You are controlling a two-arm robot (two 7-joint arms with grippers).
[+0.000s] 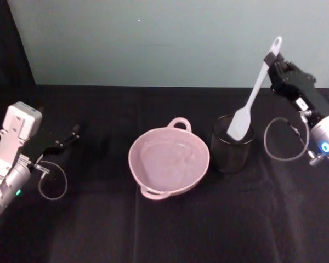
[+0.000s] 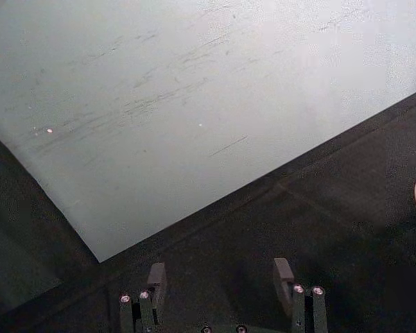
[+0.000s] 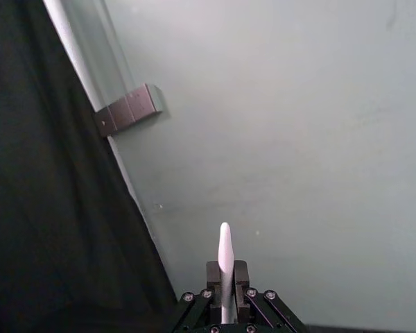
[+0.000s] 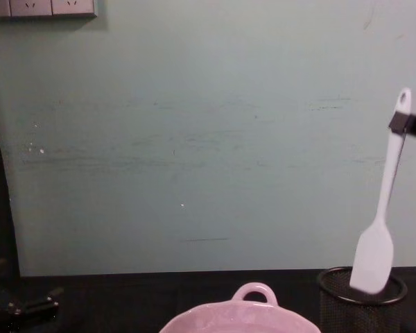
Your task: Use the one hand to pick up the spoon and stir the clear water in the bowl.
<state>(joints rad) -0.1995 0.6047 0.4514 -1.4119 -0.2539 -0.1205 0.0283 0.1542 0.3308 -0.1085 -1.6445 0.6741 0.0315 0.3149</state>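
Bowl (image 1: 169, 161) at centre; at two o'clock the right gripper (image 1: 272, 58) clamps the seemingly light, stiff spoon (image 1: 239, 126) by its handle tip. Left gripper (image 2: 220, 277) idles, spread, at nine o'clock.

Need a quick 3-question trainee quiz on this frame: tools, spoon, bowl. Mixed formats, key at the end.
1. Fill in: the left tool, parked over the table's left side, has its fingers ___.
2. The spoon is held by: A) the left tool, B) the right tool, C) nothing.
3. True or false: the spoon's blade is dipped in the bowl.

Key: 1 open. 2 B, gripped high on the handle. 3 false: the blade hangs at the rim of the mesh cup, to the right of the bowl.
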